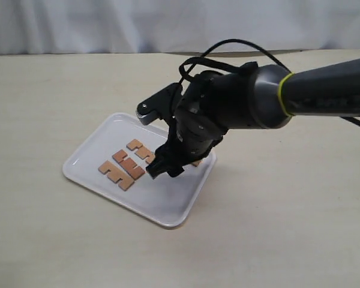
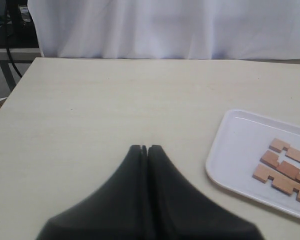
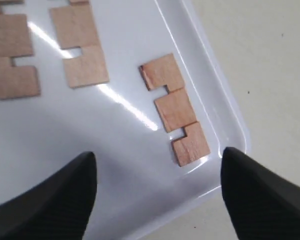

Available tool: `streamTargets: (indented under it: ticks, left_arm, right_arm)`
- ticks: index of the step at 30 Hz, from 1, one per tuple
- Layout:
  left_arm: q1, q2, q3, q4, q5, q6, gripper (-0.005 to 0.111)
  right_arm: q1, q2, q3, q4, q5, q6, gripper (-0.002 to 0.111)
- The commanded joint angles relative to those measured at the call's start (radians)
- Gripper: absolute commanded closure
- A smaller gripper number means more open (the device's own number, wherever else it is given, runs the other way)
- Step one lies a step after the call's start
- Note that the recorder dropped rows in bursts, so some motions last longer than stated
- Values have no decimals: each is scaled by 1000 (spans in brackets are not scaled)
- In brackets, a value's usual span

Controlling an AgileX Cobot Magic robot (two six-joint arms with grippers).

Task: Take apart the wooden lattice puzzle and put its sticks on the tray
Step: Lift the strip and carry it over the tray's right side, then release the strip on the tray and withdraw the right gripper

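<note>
Already all four sticks (image 1: 129,163) lie flat on the white tray (image 1: 168,207), and none of them are hooked together. Three lie side by side. One stick (image 3: 174,109) lies apart from them, just beside the tray's rim, near one rounded corner. The tray sits on the bench (image 2: 115,100), well away from the far edge where the white curtain (image 2: 165,25) hangs. The right gripper (image 3: 158,156) hangs low over the tray, right by that one stick. Its two fingers are spread wide and hold nothing. The left gripper (image 2: 147,148) waits over the bare bench beside the tray, with its fingers pressed together and nothing between them. It looks like the job is at its very end: the taking apart is done and the putting down is done too. I think the next move just needs the right arm to lift straight up and away, without bumping the stick by the rim or pushing the tray.
</note>
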Motion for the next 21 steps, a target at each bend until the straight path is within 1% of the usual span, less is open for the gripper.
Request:
streamTargets:
  ticks: [1, 2, 4, 5, 6, 7, 8, 9, 11, 12, 13, 16, 20, 21]
  left_arm:
    - [-8, -1, 2, -3, -1, -3, 107]
    - [-8, -1, 2, -3, -1, -3, 107]
    - [-8, -1, 2, -3, -7, -3, 107]
    - [-8, -1, 2, 0, -8, -3, 107]
    - [-8, -1, 2, 0, -8, -3, 107]
    - [-8, -1, 2, -1, -6, -3, 107]
    - [-8, -1, 2, -1, -6, -3, 107]
    - [-8, -1, 2, -1, -6, -3, 107]
    - [-8, -1, 2, -1, -6, -3, 107]
    - [-8, -1, 2, -1, -6, -3, 107]
    - [-8, -1, 2, -1, -6, -3, 107]
    - [-8, -1, 2, -1, -6, -3, 107]
    - [-8, -1, 2, -1, -6, -3, 107]
    - [-8, -1, 2, -1, -6, -3, 107]
  right_arm:
    - [47, -136, -47, 3, 132, -125, 43]
    - [47, -159, -51, 3, 154, -129, 46]
    - [47, -204, -51, 3, 182, -127, 69]
    - [47, -206, -41, 5, 201, -124, 86]
    - [47, -206, -19, 20, 216, -124, 99]
    - [47, -202, 16, 36, 214, -127, 104]
    - [47, -198, 51, 49, 212, -139, 104]
    - [47, -197, 78, 122, 212, -204, 104]
    - [34, -199, 87, 355, 243, -449, 104]
    - [4, -209, 67, 490, 256, -568, 104]
    - [-32, -216, 50, 532, 260, -596, 104]
    - [-141, -242, 23, 547, 275, -567, 104]
    - [-436, -325, 46, 550, 293, -455, 104]
    - [-472, -349, 71, 547, 268, -444, 104]
